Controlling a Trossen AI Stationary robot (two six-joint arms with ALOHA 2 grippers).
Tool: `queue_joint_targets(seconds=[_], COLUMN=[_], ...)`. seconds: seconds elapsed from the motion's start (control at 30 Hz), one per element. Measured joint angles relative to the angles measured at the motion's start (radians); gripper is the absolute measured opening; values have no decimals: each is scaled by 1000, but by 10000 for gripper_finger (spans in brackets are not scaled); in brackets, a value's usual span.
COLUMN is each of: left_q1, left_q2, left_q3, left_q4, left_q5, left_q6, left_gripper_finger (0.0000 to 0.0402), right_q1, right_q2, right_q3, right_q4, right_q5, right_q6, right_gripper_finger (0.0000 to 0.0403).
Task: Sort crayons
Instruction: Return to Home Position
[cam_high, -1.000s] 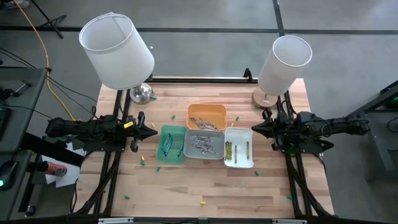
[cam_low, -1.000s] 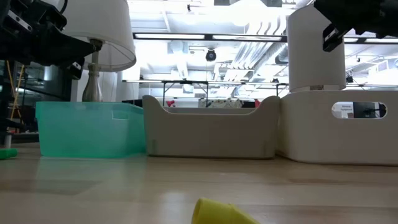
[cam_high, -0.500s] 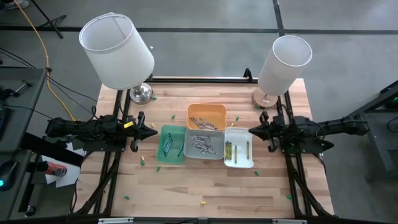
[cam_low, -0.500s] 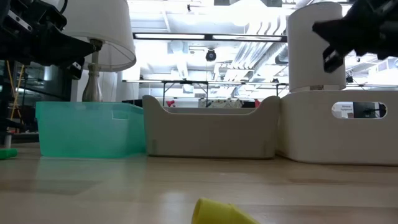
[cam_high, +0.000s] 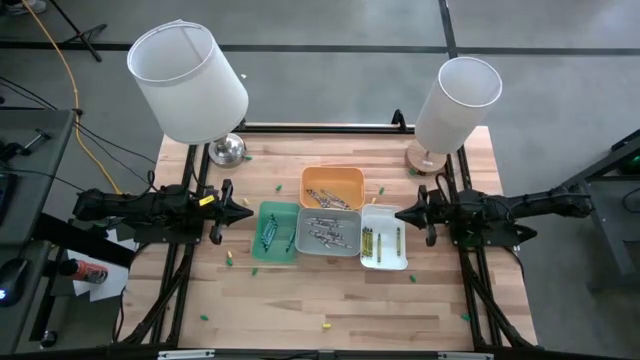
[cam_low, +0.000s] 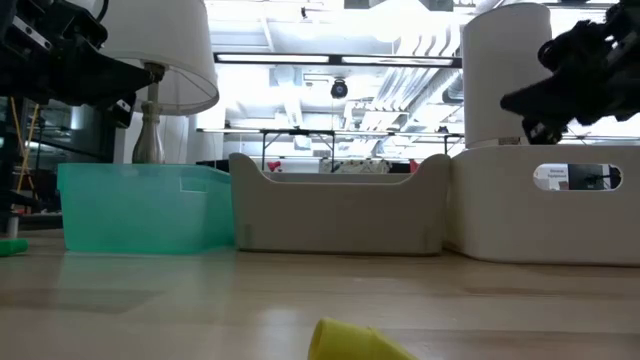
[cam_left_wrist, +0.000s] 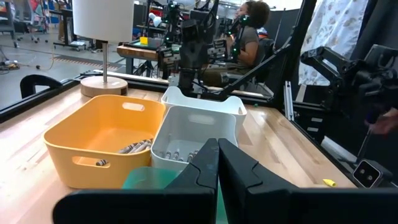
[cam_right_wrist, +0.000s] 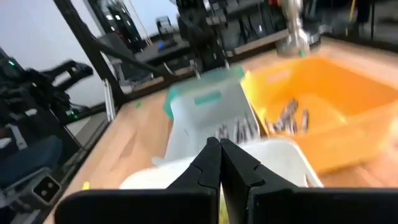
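Wooden desk (cam_high: 300, 290): four trays (cam_high: 332, 172), two lamps (cam_high: 188, 82).
Crayons (cam_high: 322, 232): in trays, uncountable.
Left gripper (cam_high: 249, 212): fingers together.
Right gripper (cam_high: 399, 214): fingers together.

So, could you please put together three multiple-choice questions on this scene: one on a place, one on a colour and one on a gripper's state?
1. Which tray lies nearest the right gripper?
A) the green one
B) the white one
C) the orange one

2. What colour is the crayon lying closest to the low camera?
A) yellow
B) grey
C) green

3. How do the fingers of the left gripper stand?
A) wide open
B) shut on a crayon
C) shut with nothing between them

Answers:
1 B: in the high view that gripper's tip is at the edge of the white tray.
2 A: the low view shows it yellow in the foreground.
3 C: the left wrist view shows the fingers pressed together and empty.
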Motion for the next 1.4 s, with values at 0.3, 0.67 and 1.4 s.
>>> queue_joint_targets(seconds=[0.3,0.67,1.4], left_q1=[0,0,-43], left_q2=[0,-8,-33], left_q3=[0,0,-2], left_q4=[0,-2,15], left_q5=[0,0,-7], left_q6=[0,0,0], left_gripper_finger=[0,0,0], right_q1=[0,0,4], right_q2=[2,-22,-253], right_q3=[0,0,0], right_q4=[-129,-129,-129], right_q5=[-3,-6,-19], right_q6=[19,19,19], right_gripper_finger=[0,0,0])
